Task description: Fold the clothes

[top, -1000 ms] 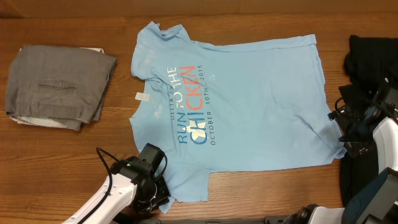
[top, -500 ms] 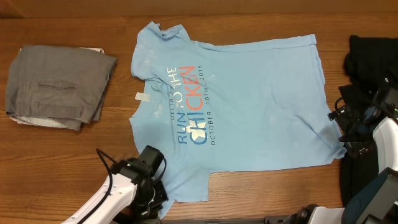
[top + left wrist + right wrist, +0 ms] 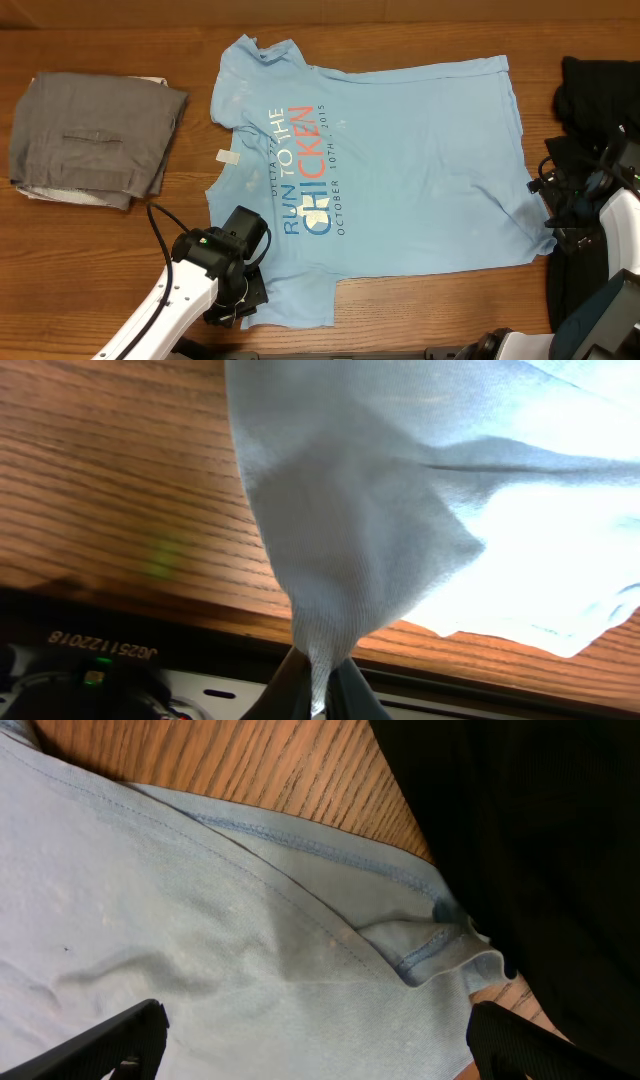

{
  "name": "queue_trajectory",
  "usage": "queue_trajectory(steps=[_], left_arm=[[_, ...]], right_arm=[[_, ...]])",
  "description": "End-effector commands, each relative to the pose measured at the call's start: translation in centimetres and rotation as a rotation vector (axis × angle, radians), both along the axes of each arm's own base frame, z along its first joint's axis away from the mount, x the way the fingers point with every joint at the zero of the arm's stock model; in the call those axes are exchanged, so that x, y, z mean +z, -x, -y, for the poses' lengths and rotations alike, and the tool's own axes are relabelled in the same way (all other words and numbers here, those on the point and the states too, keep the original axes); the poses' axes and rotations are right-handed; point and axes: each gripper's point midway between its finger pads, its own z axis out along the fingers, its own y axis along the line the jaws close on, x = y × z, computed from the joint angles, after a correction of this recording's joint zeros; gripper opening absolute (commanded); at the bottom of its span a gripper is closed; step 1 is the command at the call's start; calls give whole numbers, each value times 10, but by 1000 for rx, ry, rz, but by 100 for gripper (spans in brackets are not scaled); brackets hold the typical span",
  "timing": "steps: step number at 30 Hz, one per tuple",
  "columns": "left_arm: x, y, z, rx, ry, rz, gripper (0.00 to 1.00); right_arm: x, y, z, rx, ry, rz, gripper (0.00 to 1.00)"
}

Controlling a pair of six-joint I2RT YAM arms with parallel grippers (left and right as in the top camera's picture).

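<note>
The clothes are a light blue T-shirt (image 3: pixel 400 170) lying flat on the table, blue-and-red print facing up, collar to the left. My left gripper (image 3: pixel 243 296) is at the shirt's near sleeve. In the left wrist view, that gripper (image 3: pixel 318 688) is shut on a pinched fold of the sleeve (image 3: pixel 350 530), which rises off the wood. My right gripper (image 3: pixel 553 214) hovers at the shirt's near right hem corner. In the right wrist view, its fingers (image 3: pixel 120 1035) stand wide open over the hem corner (image 3: pixel 430 945), with nothing held between them.
A folded grey garment (image 3: pixel 95 140) lies at the far left. Black cloth (image 3: pixel 600 90) is piled at the right edge, beside the right arm. The table's front edge (image 3: pixel 150 600) runs just on the near side of the left gripper.
My left gripper has shut on the sleeve and lifted a little, shifting toward the shirt's body. The right arm has not moved.
</note>
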Motion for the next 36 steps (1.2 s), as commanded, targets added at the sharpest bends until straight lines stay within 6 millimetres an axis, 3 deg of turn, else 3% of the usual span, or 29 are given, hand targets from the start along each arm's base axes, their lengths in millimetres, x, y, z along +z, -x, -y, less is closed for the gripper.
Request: queue_trajectory(steps=[1, 14, 19, 26, 28, 33, 36], left_arm=[[2, -5, -3, -33, -23, 23, 6], [0, -3, -3, -33, -24, 20, 4], [-23, 13, 3, -20, 35, -26, 4], [-49, 29, -4, 30, 23, -54, 4], [-50, 29, -4, 29, 20, -52, 9], [-50, 28, -4, 29, 23, -48, 41], [-50, 28, -4, 28, 23, -49, 43]], right_arm=[[3, -2, 0, 2, 6, 13, 100], [3, -2, 0, 2, 6, 13, 100], [3, -2, 0, 2, 6, 13, 100], [3, -2, 0, 2, 6, 13, 100], [3, -2, 0, 2, 6, 13, 100], [3, -2, 0, 2, 6, 13, 100], [3, -2, 0, 2, 6, 13, 100]])
